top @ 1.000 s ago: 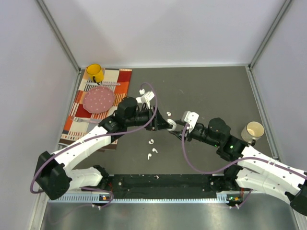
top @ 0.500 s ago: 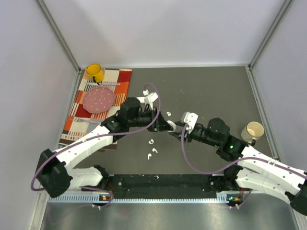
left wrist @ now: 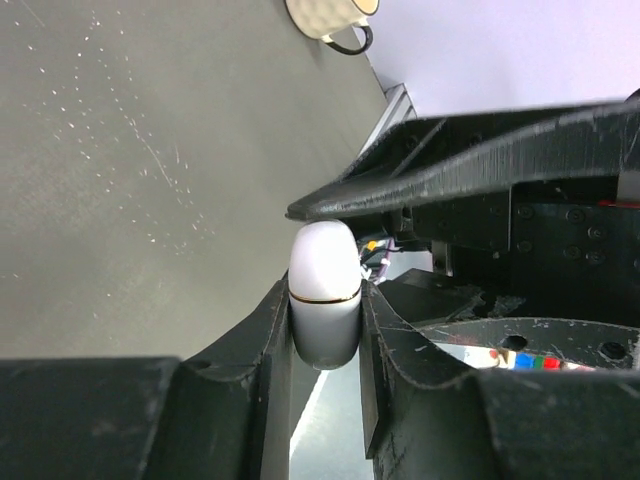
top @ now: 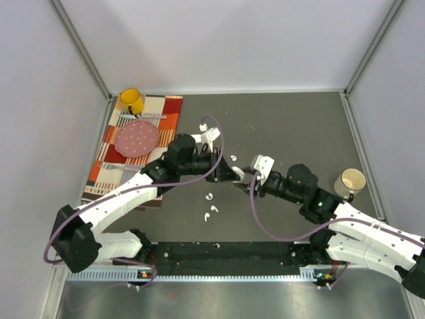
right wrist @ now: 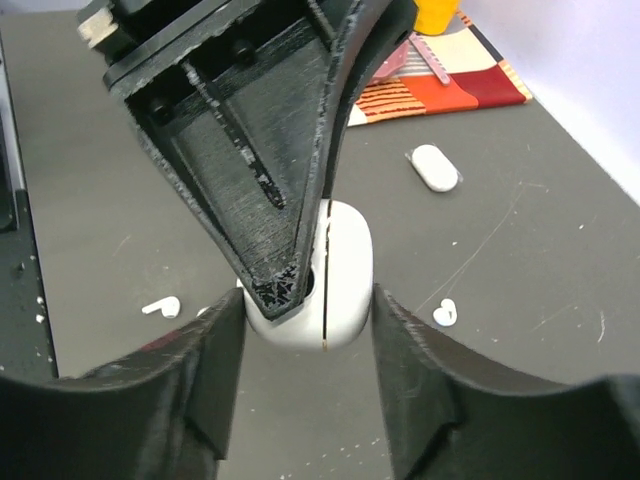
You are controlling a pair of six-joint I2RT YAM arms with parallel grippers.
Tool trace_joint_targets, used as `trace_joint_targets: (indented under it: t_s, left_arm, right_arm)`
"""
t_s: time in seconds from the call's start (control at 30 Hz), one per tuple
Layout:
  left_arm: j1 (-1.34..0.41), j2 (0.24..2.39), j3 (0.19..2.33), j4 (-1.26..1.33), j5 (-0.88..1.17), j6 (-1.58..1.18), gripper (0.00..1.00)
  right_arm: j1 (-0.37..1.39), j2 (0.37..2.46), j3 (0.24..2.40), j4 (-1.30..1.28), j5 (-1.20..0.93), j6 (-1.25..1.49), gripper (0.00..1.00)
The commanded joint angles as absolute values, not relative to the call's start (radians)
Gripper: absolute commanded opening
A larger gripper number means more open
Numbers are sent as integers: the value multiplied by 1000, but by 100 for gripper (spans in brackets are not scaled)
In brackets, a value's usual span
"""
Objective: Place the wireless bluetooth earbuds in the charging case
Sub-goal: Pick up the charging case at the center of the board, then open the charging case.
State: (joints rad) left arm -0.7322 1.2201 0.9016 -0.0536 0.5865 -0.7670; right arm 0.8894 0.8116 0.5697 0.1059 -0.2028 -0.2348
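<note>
Left claw pinches the white charging case narrowly across its sides; right claw clasps its two ends. One earbud lies loose on the table beside that claw, another earbud on its other side.

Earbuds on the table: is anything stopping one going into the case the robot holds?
Yes. The lid of the charging case looks shut, and the left gripper and right gripper both clamp it, so the earbuds cannot enter yet.
</note>
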Motion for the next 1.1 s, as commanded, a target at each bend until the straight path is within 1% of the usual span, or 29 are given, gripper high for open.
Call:
trace_joint_targets:
  t_s: [0.0, 0.03, 0.07, 0.17, 0.27, 0.3, 0.33, 0.37, 0.47, 0.5, 0.57, 0.63, 0.77, 0.97, 1.07]
  left_arm:
    - [-742, 1167, 924, -8, 582, -670, 0]
    - [-742, 1152, 904, 23, 553, -643, 0]
    - [-742, 1117, 893, 32, 534, -628, 0]
    - [-739, 1031, 842, 67, 436, -566, 0]
    - [-736, 933, 784, 116, 322, -512, 0]
    - [-735, 905, 760, 155, 304, -494, 0]
    - [-735, 876, 702, 193, 290, -456, 0]
    - [-735, 820, 668, 289, 261, -440, 0]
    - [-733, 709, 537, 412, 186, -407, 0]
    - [-735, 686, 503, 495, 178, -402, 0]
    - [-735, 631, 422, 581, 176, -359, 0]
    - [-735, 603, 376, 638, 204, -338, 0]
    - [-736, 563, 347, 661, 201, -342, 0]
    - [-736, 534, 201, 932, 144, -371, 0]
    - [-736, 528, 173, 957, 166, -354, 0]
  right_arm:
    - [907, 792, 604, 150, -149, -178, 59]
    - [907, 785, 613, 146, -131, -167, 65]
    - [907, 779, 620, 141, -124, -163, 75]
    - [907, 746, 643, 120, -140, -121, 97]
    - [907, 729, 682, 88, -127, -16, 99]
    - [908, 732, 696, 72, -103, 61, 99]
    - [907, 739, 734, 34, -88, 93, 99]
    - [907, 747, 753, 16, -71, 124, 99]
    - [907, 788, 827, -46, -19, 231, 99]
    - [907, 799, 839, -49, -3, 257, 99]
    - [907, 821, 864, -45, -3, 330, 99]
    - [907, 836, 879, -29, -38, 370, 99]
    - [905, 908, 913, -17, -106, 417, 99]
    - [905, 962, 936, -6, -189, 460, 99]
    - [907, 969, 922, 57, -221, 488, 99]
